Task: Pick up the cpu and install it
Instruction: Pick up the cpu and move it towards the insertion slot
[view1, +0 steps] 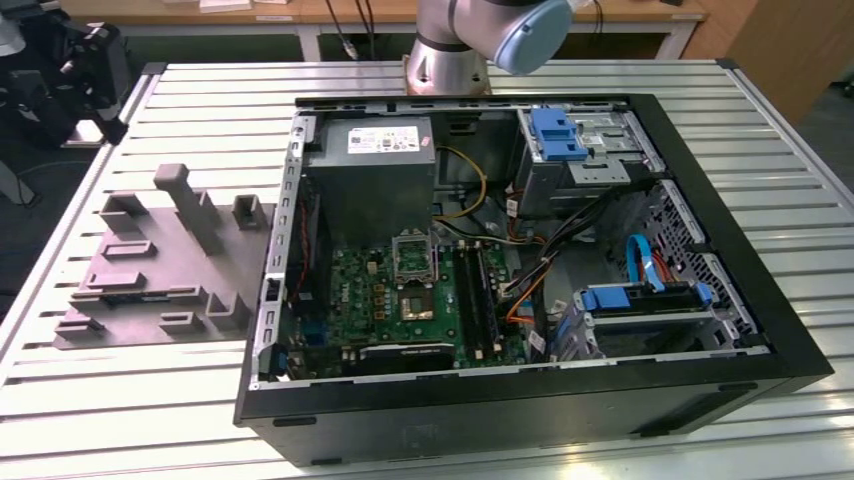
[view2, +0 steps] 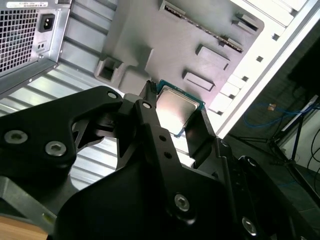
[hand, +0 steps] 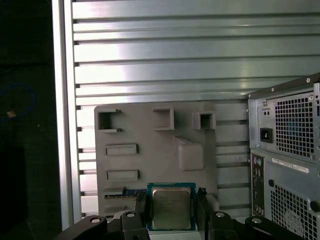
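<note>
Hand (hand: 171, 201) clamps cpu (hand: 171, 207) by two opposite edges, silver top up, judged to spare underside contacts; grey fixture plate (hand: 150, 131) below hand.

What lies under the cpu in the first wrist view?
The cpu, clamped in the gripper, hangs over the grey fixture tray, which lies on the slatted metal table. The patch of tray behind the chip is covered and cannot be seen.
</note>
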